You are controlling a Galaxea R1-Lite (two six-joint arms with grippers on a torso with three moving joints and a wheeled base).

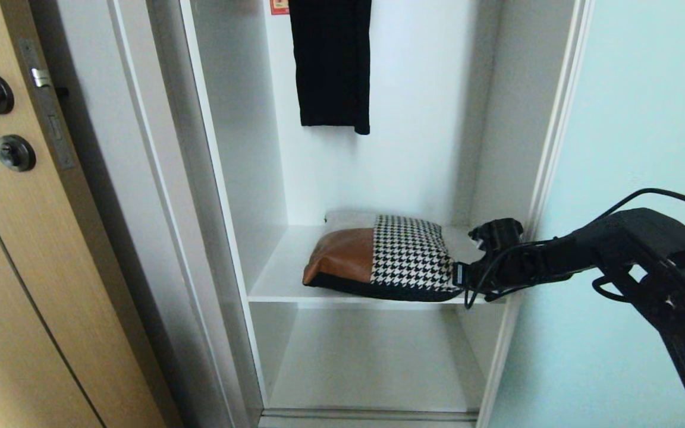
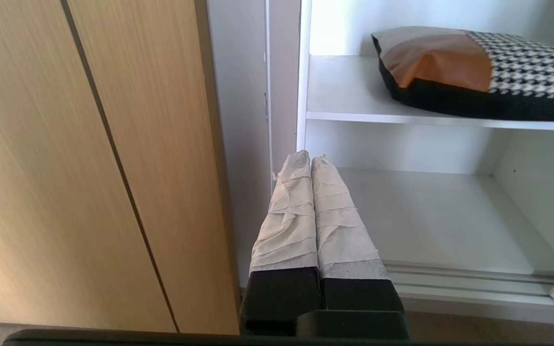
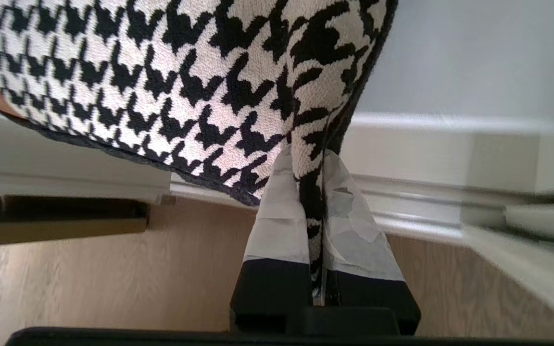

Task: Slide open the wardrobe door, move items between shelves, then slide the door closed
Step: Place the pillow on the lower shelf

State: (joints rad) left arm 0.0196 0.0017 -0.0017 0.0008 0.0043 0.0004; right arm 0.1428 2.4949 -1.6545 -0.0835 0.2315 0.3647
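A: Right gripper (image 3: 311,190) clamped on the houndstooth corner of the bag (image 1: 381,258), fabric pinched between the taped fingers (image 3: 277,226). Left gripper (image 2: 310,163) closed on nothing, parked low beside the wardrobe's left wall.

B: Where's the bag sitting?

A: On the upper shelf (image 1: 277,279), right end at the front edge, arm reaching in from the right. Lower shelf (image 1: 366,362) has nothing on it. Sliding wardrobe door (image 1: 634,178) is pushed to the right, opening clear.

B: So the step?

A: Moving the item, I'd say; door already open. Next it needs lifting off the board, out past the front edge, then down to the other level.

B: Its look?

A: Flat, soft, cushion-like. Tan leather left, houndstooth right, black underside. Likely to sag from one corner.
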